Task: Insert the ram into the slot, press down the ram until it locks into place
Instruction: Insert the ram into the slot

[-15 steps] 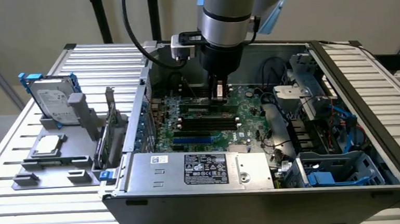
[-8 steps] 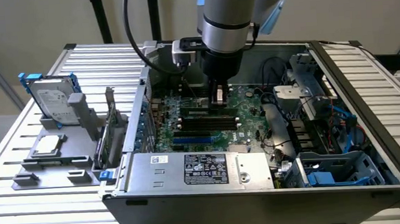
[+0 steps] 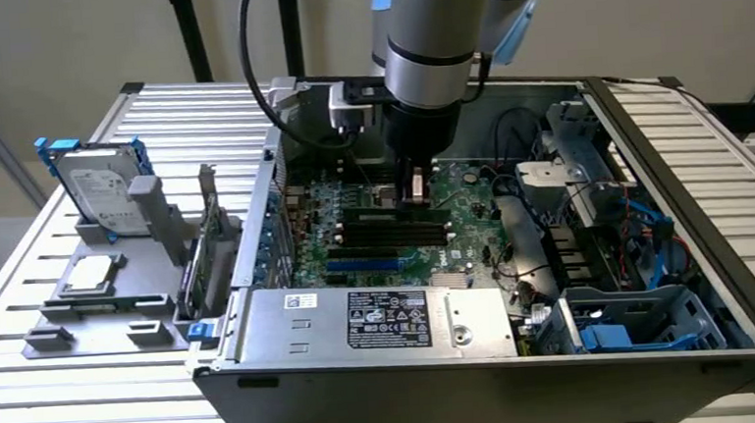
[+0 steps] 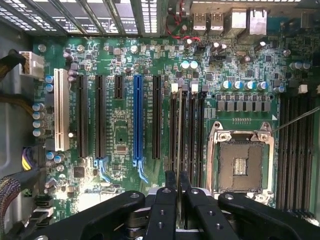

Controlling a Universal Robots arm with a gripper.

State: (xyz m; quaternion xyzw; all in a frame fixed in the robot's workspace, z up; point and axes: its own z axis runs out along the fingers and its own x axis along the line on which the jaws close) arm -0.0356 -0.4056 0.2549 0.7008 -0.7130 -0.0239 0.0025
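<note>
Clenched on the thin green ram stick [image 4: 179, 135], edge-on over a long black memory slot [image 4: 173, 125] just beside the square metal CPU socket [image 4: 241, 162], the black two-fingered gripper [image 4: 177, 176] should, I judge, stay parallel and press evenly.
</note>
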